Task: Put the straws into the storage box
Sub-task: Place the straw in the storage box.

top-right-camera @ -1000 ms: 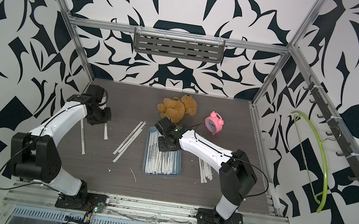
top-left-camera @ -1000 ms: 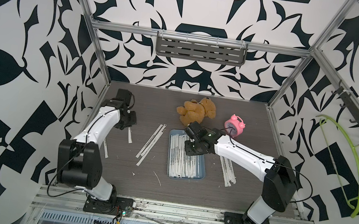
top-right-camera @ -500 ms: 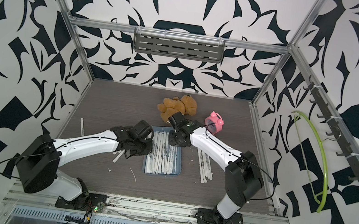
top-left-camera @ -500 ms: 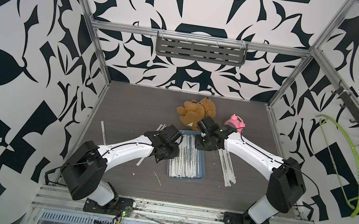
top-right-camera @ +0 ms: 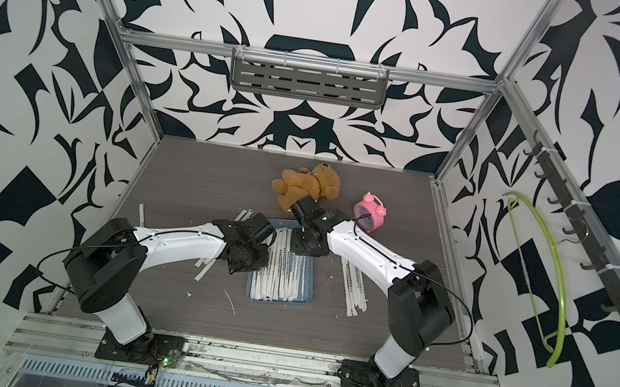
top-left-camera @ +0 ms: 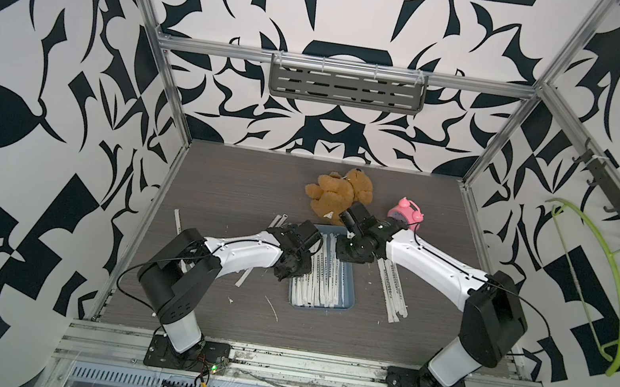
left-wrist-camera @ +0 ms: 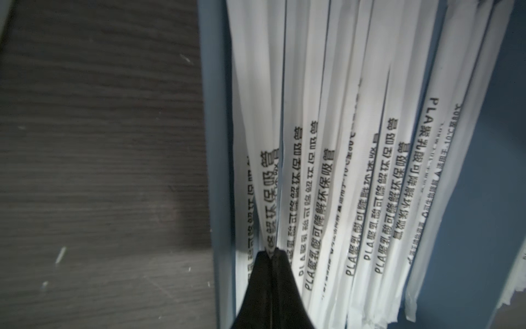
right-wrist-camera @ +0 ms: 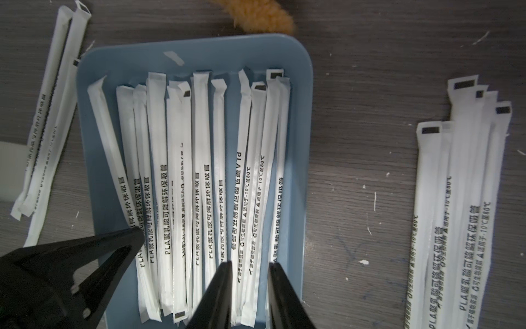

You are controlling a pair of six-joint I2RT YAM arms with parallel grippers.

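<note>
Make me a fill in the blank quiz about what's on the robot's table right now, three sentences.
1. The left end effector is shut on a ___.
2. The right end effector, above the storage box, has its jaws ___.
3. The alarm clock is coloured ___.
Missing words: straw; open; pink.

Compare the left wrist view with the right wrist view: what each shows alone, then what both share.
Left wrist only: the left gripper seen close, shut, pinching one straw by the storage box rim. Right wrist only: the right gripper, jaws apart, above the box; loose straws on the table; teddy bear fur. Both: the box, its packed straws, the left gripper.
</note>
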